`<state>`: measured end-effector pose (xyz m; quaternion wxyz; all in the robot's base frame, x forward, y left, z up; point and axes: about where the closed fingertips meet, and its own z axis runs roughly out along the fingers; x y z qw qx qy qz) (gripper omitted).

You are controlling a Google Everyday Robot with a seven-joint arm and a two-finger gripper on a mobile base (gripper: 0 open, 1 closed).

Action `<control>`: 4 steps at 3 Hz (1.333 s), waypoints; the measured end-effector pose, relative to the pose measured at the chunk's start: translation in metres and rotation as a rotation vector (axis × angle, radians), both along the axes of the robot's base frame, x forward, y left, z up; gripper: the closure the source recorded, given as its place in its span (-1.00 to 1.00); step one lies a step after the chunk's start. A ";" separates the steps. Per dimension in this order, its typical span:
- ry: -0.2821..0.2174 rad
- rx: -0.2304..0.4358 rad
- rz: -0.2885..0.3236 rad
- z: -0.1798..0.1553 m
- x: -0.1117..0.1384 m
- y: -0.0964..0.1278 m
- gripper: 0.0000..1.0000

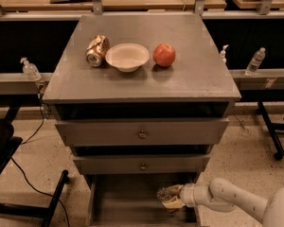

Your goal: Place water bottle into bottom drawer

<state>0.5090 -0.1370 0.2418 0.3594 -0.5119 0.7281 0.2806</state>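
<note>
The bottom drawer (125, 200) of the grey cabinet is pulled out, a flat grey tray with low side walls. My gripper (173, 197) reaches in from the lower right on a white arm (227, 200) and sits over the drawer's right side. It is opening to release the water bottle (165, 193), a clear crinkly bottle lying roughly level just above the drawer floor. Part of the bottle is hidden by the fingers.
On the cabinet top (189, 79) lie a crushed can (97, 50), a white bowl (127, 56) and a red apple (164, 55). Two upper drawers with round knobs (142, 135) are slightly open. A smooth bottle (254, 61) and a pump dispenser (29, 70) stand on side ledges. Cables lie on the floor at left.
</note>
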 end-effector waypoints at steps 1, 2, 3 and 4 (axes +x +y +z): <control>0.047 -0.034 -0.082 -0.011 0.004 -0.009 0.15; 0.053 -0.039 -0.096 -0.013 0.006 -0.009 -0.32; 0.055 -0.037 -0.094 -0.014 0.005 -0.007 -0.78; 0.057 -0.035 -0.092 -0.015 0.004 -0.005 -1.00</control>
